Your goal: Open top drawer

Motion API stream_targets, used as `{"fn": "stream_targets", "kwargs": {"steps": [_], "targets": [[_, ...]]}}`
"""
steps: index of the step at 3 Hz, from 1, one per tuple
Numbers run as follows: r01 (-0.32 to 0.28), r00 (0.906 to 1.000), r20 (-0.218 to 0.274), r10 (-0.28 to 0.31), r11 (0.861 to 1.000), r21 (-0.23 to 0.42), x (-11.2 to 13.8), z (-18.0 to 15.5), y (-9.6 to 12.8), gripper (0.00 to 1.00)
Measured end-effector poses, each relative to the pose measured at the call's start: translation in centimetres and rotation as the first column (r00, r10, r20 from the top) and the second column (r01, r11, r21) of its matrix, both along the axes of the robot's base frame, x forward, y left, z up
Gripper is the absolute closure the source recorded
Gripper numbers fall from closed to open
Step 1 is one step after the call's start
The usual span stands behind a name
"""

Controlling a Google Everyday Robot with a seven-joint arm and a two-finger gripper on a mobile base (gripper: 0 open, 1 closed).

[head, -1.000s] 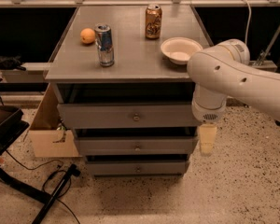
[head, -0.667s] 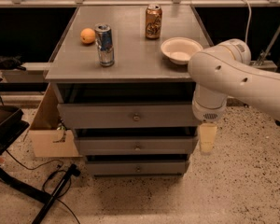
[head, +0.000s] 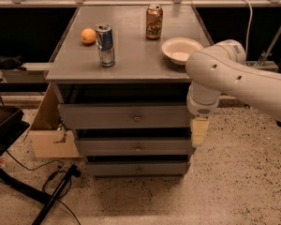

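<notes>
The top drawer (head: pixel 103 116) is the widest grey front of the cabinet, with a small round metal knob (head: pixel 137 118) at its centre. Its front stands forward of the two narrower drawer fronts below, and a dark gap shows above it under the tabletop. My gripper (head: pixel 199 131) hangs pointing down from the white arm (head: pixel 234 76), just off the right end of the top drawer's front and well to the right of the knob. It holds nothing that I can see.
On the grey tabletop (head: pixel 131 55) stand a blue can (head: pixel 105 45), a brown can (head: pixel 153 21), an orange (head: pixel 88 35) and a white bowl (head: pixel 180 49). A cardboard box (head: pixel 49 135) sits left of the cabinet; cables and a black stand lie on the floor at the left.
</notes>
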State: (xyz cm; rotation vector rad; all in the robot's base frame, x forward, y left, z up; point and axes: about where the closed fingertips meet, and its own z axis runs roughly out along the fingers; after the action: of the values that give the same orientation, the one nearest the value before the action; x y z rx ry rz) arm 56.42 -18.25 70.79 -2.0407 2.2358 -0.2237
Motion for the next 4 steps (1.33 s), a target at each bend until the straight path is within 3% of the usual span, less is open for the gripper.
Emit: {"fn": "stream_targets", "kwargs": {"steps": [4], "targets": [[0.076,0.9959,0.042,-0.08,0.994,0.084,6.9,-5.8,3.0,0.02]]}}
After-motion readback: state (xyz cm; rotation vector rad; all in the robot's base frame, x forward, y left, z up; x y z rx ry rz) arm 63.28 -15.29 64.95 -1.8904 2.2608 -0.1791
